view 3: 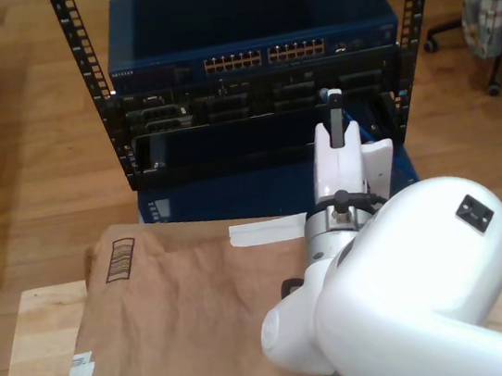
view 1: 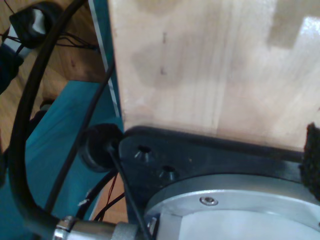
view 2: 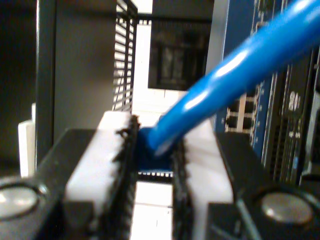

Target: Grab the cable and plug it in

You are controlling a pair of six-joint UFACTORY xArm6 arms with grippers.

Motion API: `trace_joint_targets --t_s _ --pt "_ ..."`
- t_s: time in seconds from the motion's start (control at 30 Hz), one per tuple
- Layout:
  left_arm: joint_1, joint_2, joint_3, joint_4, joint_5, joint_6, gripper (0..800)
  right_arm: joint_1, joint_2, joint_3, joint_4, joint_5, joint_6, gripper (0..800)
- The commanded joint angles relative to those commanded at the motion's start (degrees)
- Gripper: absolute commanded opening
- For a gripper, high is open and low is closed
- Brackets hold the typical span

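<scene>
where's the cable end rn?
The cable is clamped between my second gripper pads, in front of the blue switch in the rack.

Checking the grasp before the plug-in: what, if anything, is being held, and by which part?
My second gripper is shut on the blue cable, pinching it at its end between the padded fingers. My first gripper's hold cannot be told.

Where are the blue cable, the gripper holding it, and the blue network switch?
blue cable (view 2: 235, 80): second wrist view, mid-length of its sheath.
my second gripper (view 2: 155, 150): second wrist view, between its pads.
network switch (view 3: 246, 20): exterior view, its blue top.
</scene>
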Motion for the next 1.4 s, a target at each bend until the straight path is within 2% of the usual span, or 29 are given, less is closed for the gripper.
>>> trace_joint_targets --t_s 0.1,0.23,0.37,0.57,0.73,0.8,1.17,1.4 --pt "0.0 0.0 0.0 0.0 0.0 0.0 799 -2.9 0.0 -0.1 -1.7 0.1 1.6 0" --pt "0.0 0.0 0.0 0.0 0.0 0.0 799 -6.1 -0.4 -0.2 -9.3 0.1 3.5 0" --pt "0.0 0.0 0.0 0.0 0.0 0.0 799 -6.9 -0.2 -3.7 -9.6 0.4 3.4 0" --pt "0.0 0.0 0.0 0.0 0.0 0.0 799 -10.7 2.6 -5.2 -10.2 0.6 3.8 0" --pt "0.0 0.0 0.0 0.0 0.0 0.0 799 -12.8 2.5 -2.4 -20.6 2.2 8.3 0" --pt "0.0 0.0 0.0 0.0 0.0 0.0 799 -14.2 2.5 -2.5 -22.5 3.8 9.1 0" --pt "0.0 0.0 0.0 0.0 0.0 0.0 799 -15.3 5.7 -5.0 -22.3 5.0 9.3 0" --pt "0.0 0.0 0.0 0.0 0.0 0.0 799 -15.1 9.9 -10.1 -22.0 4.6 9.1 0"
